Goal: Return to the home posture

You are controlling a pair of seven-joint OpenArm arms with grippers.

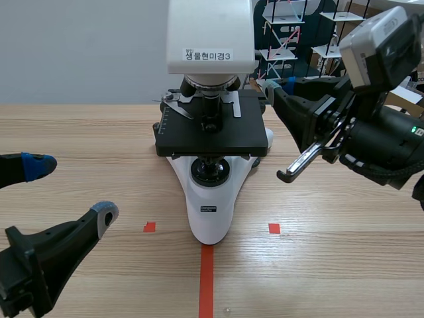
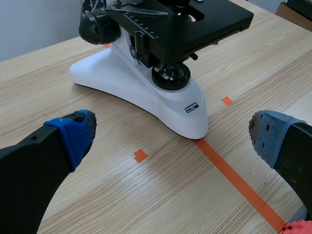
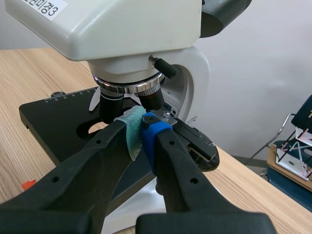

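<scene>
Two arms stood beside the microscope point(image 1: 211, 199) on the desk point(image 1: 331, 265).
White with a black stage point(image 1: 212, 136), the microscope sat at the middle of the desk, its base on the far end of the orange-red tape line point(image 1: 207, 281). The left gripper point(image 1: 71, 191) hung low at the near left, fingers spread wide and holding nothing, its blue pads well apart and short of the base. The right gripper point(image 3: 141, 134), raised at the right, had its fingers pressed pad to pad with nothing between them, tips close by the stage's far right side; whether they touched it could not be told.
</scene>
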